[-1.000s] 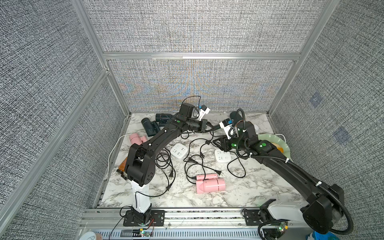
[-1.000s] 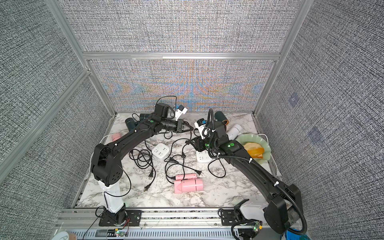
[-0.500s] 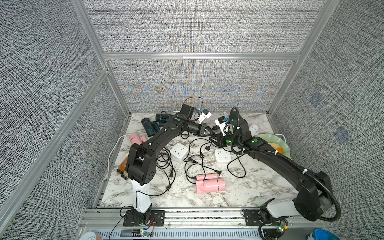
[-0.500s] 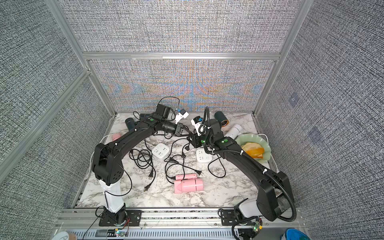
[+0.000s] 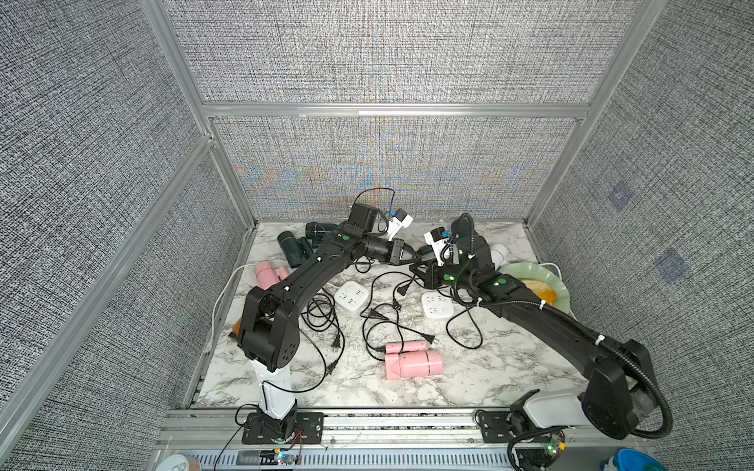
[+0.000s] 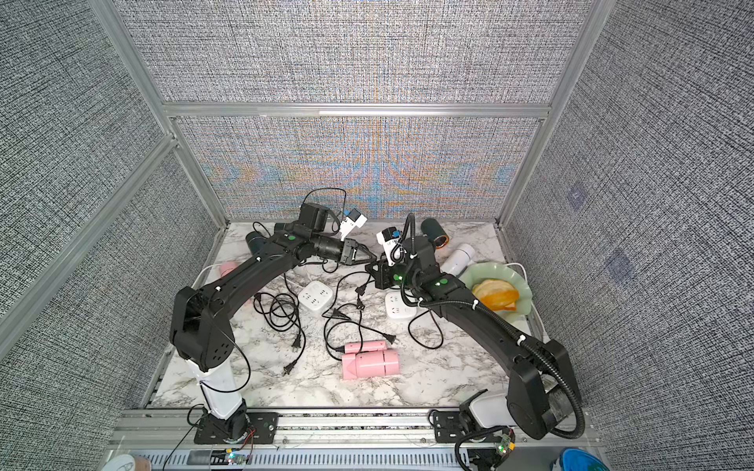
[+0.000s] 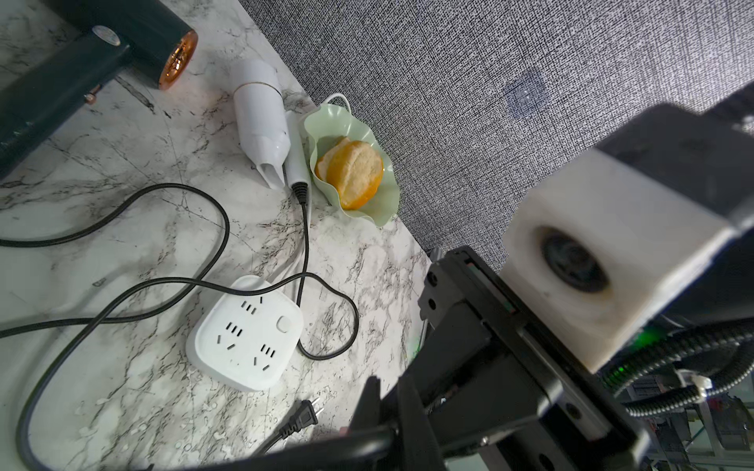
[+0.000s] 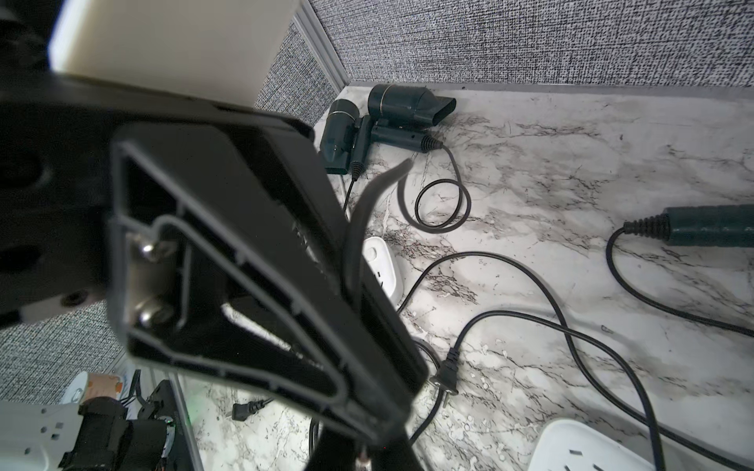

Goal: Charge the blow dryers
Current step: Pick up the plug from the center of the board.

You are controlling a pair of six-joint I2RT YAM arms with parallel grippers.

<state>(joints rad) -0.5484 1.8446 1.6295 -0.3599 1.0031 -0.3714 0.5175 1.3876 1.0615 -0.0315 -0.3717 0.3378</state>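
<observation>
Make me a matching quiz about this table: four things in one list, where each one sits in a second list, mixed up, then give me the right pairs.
Things
1. white blow dryer
2. copper-ringed blow dryer
3. orange pieces
4. two dark teal blow dryers

Places
A. back left corner of the table
B. inside the green dish
C. lying beside the green dish, outside it
D. by the back wall, right of centre

Pairs: 1-C, 2-D, 3-B, 4-A
</observation>
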